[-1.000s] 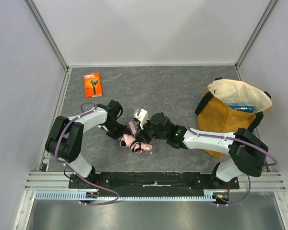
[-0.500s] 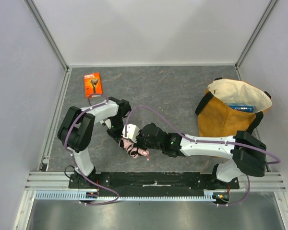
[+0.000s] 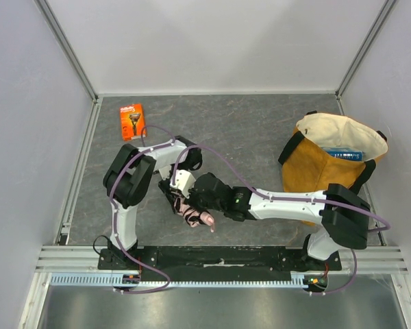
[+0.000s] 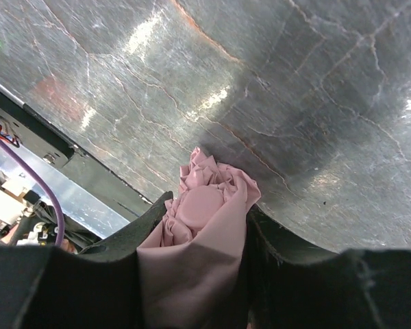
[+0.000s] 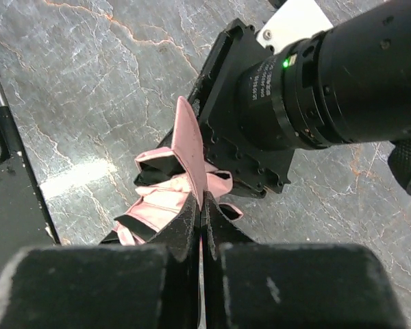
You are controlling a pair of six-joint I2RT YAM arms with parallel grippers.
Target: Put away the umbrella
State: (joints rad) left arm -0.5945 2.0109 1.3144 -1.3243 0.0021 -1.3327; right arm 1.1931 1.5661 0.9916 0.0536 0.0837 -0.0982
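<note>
The pale pink umbrella [image 3: 192, 212] lies folded and bunched on the grey table near the front edge, between both arms. My left gripper [image 3: 177, 199] is shut on its body; in the left wrist view pink fabric and the round pink end [image 4: 204, 205] fill the gap between my black fingers [image 4: 288, 260]. My right gripper [image 3: 195, 199] is shut on a thin flap of the pink fabric [image 5: 190, 147], with the left arm's black wrist [image 5: 308, 96] just behind it. The mustard-yellow tote bag [image 3: 322, 168] stands open at the right.
An orange razor package [image 3: 132, 120] lies at the back left of the table. A blue package [image 3: 344, 154] sits inside the tote bag. A metal rail [image 3: 219, 257] runs along the front edge. Grey walls enclose the table on three sides.
The left arm has swung its elbow right and folded in over the umbrella. The right arm has reached farther left. The umbrella has shifted a little toward the front.
</note>
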